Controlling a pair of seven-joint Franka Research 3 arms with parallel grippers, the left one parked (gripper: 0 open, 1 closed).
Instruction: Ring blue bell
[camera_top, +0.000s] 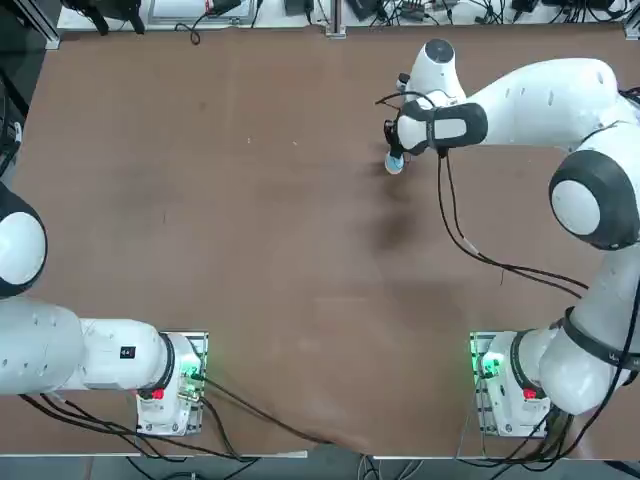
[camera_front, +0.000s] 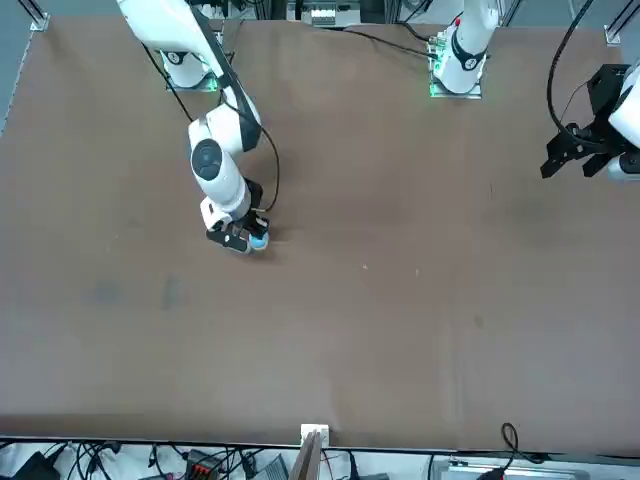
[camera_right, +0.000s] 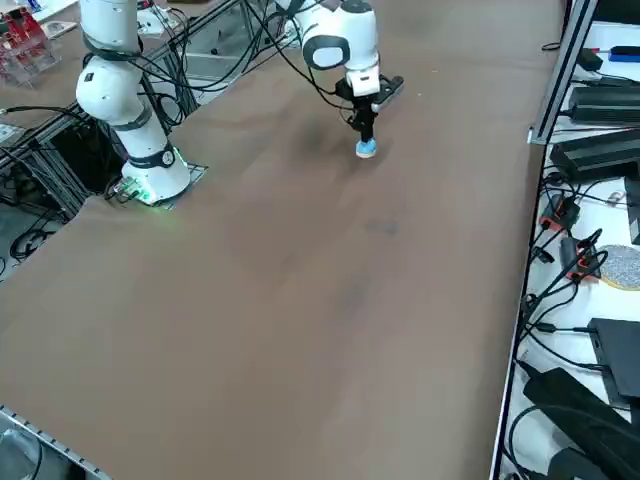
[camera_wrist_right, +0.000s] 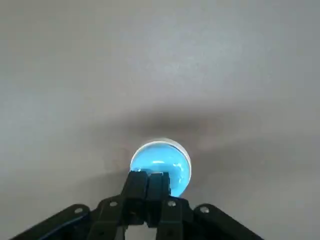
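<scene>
The right arm reaches out from the near edge of the counter (camera_top: 250, 240) toward its far edge, in the right half, its elbow bent so the wrist turns inward. The right gripper (camera_wrist_right: 148, 176) points down, fingers pressed together, at the blue bell (camera_wrist_right: 162, 162), which lies near the far edge, right of the middle.

Light blue is shown on the bell's dome (camera_wrist_right: 162, 162), ringed by a white rim (camera_wrist_right: 176, 144); plain brown is seen across the worktop (camera_top: 250, 230).
</scene>
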